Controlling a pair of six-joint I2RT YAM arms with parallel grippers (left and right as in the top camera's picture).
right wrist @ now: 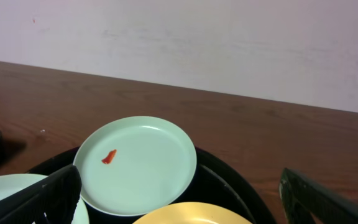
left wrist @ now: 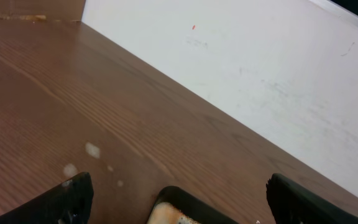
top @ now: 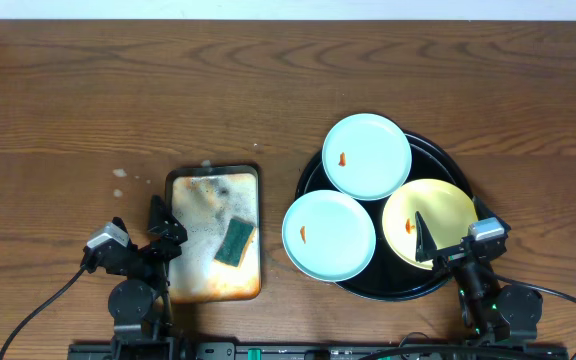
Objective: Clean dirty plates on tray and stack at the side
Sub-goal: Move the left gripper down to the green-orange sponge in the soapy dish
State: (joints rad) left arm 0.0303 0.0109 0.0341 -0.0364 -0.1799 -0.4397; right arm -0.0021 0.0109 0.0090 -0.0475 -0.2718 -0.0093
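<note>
The three dirty plates (top: 367, 155) lie on the tray (top: 451, 163), their edges meeting near its middle. The back light-blue plate (top: 367, 155) reaches the far rim. The front light-blue plate (top: 329, 235) overhangs the tray's left rim. The yellow plate (top: 429, 222) lies front right. The right gripper (top: 453, 228) hovers over the yellow plate's near edge, fingers spread wide and grasping nothing. A narrow strip of table (top: 118, 90) separates the tray from a stained pan (top: 214, 233) holding a green sponge (top: 235, 243). The left gripper (top: 165, 228) sits at the pan's left edge, likewise spread and unloaded. Wood runs wide behind both, up to the white wall (left wrist: 260, 56).
</note>
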